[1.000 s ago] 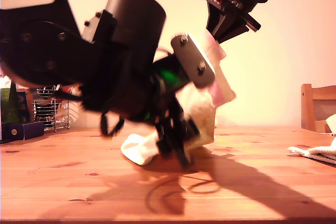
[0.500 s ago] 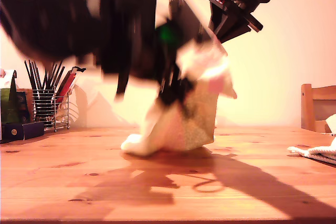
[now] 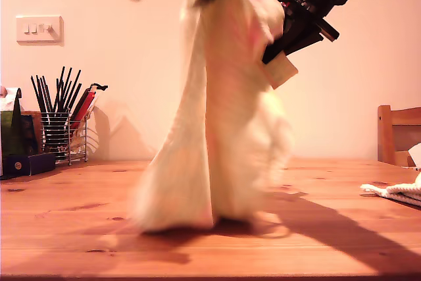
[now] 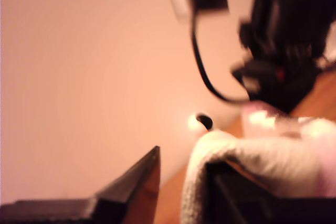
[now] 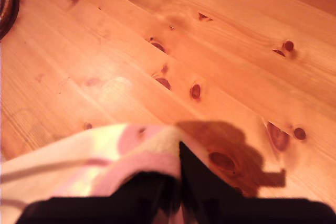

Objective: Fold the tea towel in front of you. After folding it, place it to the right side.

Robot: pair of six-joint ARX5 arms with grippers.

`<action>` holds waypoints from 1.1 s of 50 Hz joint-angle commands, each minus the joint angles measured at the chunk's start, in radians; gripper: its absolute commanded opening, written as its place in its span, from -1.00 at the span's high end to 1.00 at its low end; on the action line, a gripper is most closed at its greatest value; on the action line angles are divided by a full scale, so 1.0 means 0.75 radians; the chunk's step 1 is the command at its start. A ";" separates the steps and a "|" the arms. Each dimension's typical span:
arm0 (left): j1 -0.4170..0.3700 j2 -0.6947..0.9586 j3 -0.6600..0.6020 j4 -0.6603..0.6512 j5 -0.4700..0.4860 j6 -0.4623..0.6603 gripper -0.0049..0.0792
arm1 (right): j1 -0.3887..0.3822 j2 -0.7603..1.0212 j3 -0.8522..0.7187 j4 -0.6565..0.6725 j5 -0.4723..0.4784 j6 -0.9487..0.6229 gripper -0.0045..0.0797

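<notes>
on the exterior view's left you have a light switch plate (image 3: pixel 39 29) on the wall, and under it a wire holder (image 3: pixel 63 137) full of dark utensils, standing at the back of the wooden table (image 3: pixel 79 228) beside some dark boxes (image 3: pixel 26 162).

in the middle you see the tea towel (image 3: pixel 217 136) hanging as a long pale drape, blurred, from the top of the frame down to the table, where its lower edge touches the wood. its upper end is held up at the top of the exterior view by a black gripper that is mostly cut off by the frame. in the first wrist view your first gripper (image 4: pixel 181 182) has one dark finger under a fold of the cream towel (image 4: pixel 252 156) and the other finger apart from it, so you cannot tell whether it truly grips. just to the right in the exterior view, your second gripper (image 3: pixel 284 34) is pinching a pink-and-cream edge of the towel (image 5: pixel 105 156), its fingers pressed together over the table boards (image 5: pixel 220 30).

at the exterior view's far right you find a wooden chair back (image 3: pixel 398 133) and a folded white cloth (image 3: pixel 398 192) lying on the table.
</notes>
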 commanded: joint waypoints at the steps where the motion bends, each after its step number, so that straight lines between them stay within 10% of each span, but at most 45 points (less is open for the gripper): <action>1: -0.003 0.007 -0.015 0.005 0.013 -0.041 0.57 | 0.009 -0.028 0.023 0.009 -0.011 0.008 0.92; 6: -0.003 0.007 -0.015 -0.028 0.021 -0.063 0.94 | 0.009 -0.028 0.023 0.008 -0.011 0.009 0.92; 27: 0.157 -0.250 0.044 -0.380 0.165 -0.135 0.94 | 0.019 -0.028 0.023 0.010 -0.015 0.037 0.92; 40: 0.403 -0.333 0.238 -0.859 0.627 -0.496 0.94 | 0.067 -0.028 0.137 -0.031 0.023 0.076 0.92; 55: 0.581 -0.333 0.414 -1.181 1.231 -0.835 0.94 | 0.116 -0.029 0.455 -0.503 0.255 0.056 0.92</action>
